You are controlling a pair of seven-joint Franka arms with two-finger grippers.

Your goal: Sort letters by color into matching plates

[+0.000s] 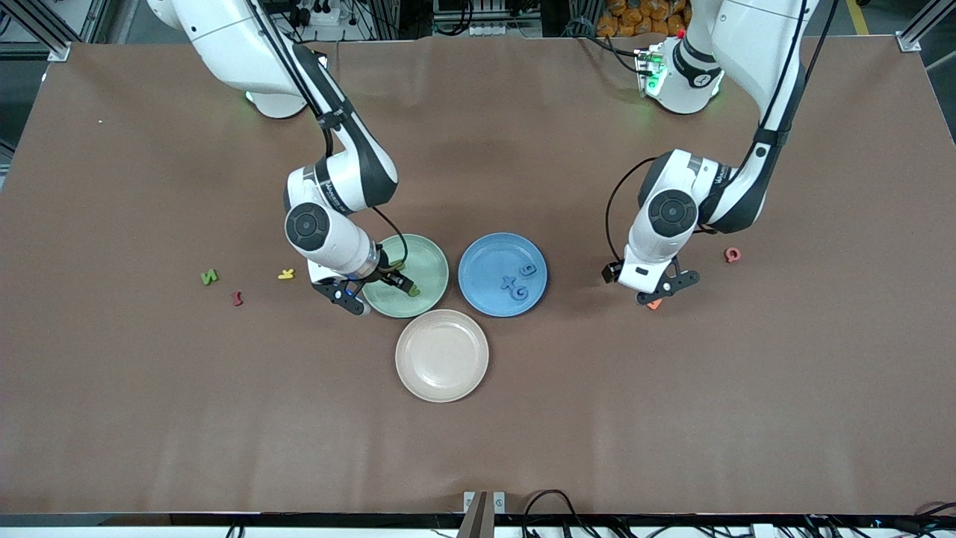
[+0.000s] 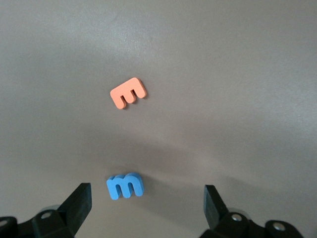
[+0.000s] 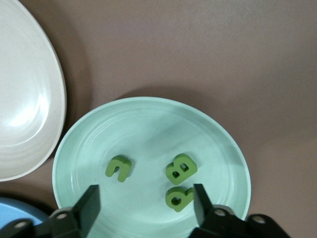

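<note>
Here, starting at the right arm's end of the table, a green letter [image 1: 209, 277] is lying flat on the bare table, tilted, with a small red piece [image 1: 237, 299] and a yellow piece [image 1: 287, 274] near it, both toward the plates. The right gripper [image 1: 373, 290] is hanging low over the pale green plate [image 1: 432, 258], its fingers standing apart and gripping nothing. In the right wrist view three green pieces are resting in that plate [image 3: 148, 124]: a hook-shaped one [image 3: 119, 168] lying alone, and a B [image 3: 181, 168] touching another rounded letter [image 3: 178, 198], that pair sitting between the open fingertips [image 3: 89, 203]. The beige plate [image 1: 442, 356] is sitting nearer the front camera, just beside both coloured plates. The blue plate [image 1: 485, 258] is holding three blue pieces, an x-like shape [image 1: 511, 285], a G and a 9 [image 1: 529, 270]. The left gripper [image 1: 667, 288] is hovering over an orange E [image 2: 128, 92] and a blue m [image 2: 125, 185], fingers spread wide and empty. The m's long axis is running across the gap between the fingers. A red letter [image 1: 733, 255] is lying toward the left arm's end.
</note>
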